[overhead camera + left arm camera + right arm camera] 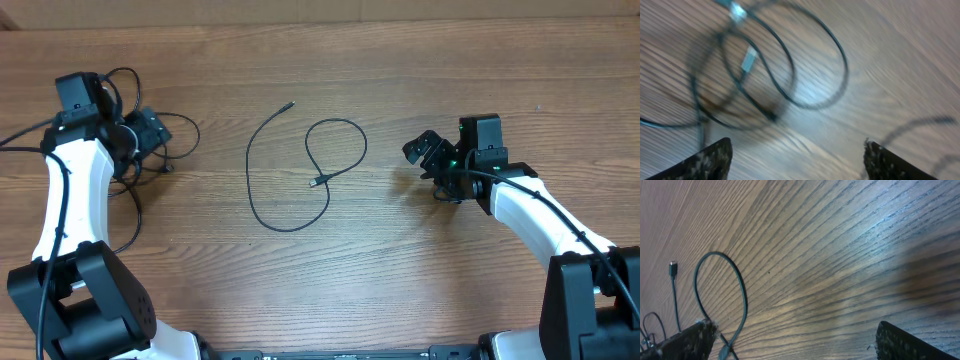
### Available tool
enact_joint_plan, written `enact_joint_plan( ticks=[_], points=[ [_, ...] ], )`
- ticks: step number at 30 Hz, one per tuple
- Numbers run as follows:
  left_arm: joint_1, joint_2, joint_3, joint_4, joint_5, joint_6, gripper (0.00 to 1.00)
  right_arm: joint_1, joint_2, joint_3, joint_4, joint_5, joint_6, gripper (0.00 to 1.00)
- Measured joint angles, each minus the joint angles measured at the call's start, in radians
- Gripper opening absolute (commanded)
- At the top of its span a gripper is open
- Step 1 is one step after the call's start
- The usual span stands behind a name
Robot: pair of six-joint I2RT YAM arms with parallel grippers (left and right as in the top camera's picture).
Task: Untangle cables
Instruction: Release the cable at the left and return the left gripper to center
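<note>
On table (420, 290), looped cable (248, 170), long axis near-to-far, plug (316, 183) leftward

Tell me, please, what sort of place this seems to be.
Probably a robotics lab bench: a white left arm and right arm flank a wood-grain table, with a thin black cable laid out between them.

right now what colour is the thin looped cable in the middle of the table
The thin looped cable is black; the overhead view shows it best.
</note>
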Motion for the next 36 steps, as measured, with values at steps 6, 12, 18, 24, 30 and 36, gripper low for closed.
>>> enact_joint_plan(
  ticks=[6, 12, 18, 24, 30, 36],
  points=[
    [-0.081, 0.0, -0.012, -0.088, 0.078, 0.0, 0.89, 0.0, 0.0, 0.0, 0.002, 0.0, 0.0, 1.0],
    [-0.224, 0.0, -0.077, -0.08, 0.094, 0.0, 0.91, 0.0, 0.0, 0.0, 0.004, 0.0, 0.0, 1.0],
    [-0.342, 0.0, -0.12, -0.069, 0.097, 0.0, 0.91, 0.0, 0.0, 0.0, 0.003, 0.0, 0.0, 1.0],
    [-0.444, 0.0, -0.173, -0.026, 0.097, 0.0, 0.96, 0.0, 0.0, 0.0, 0.002, 0.0, 0.0, 1.0],
    [-0.531, 0.0, -0.194, -0.001, 0.097, 0.0, 0.97, 0.0, 0.0, 0.0, 0.003, 0.0, 0.0, 1.0],
    [-0.605, 0.0, -0.195, 0.011, 0.097, 0.0, 0.97, 0.0, 0.0, 0.0, 0.003, 0.0, 0.0, 1.0]
  ],
)
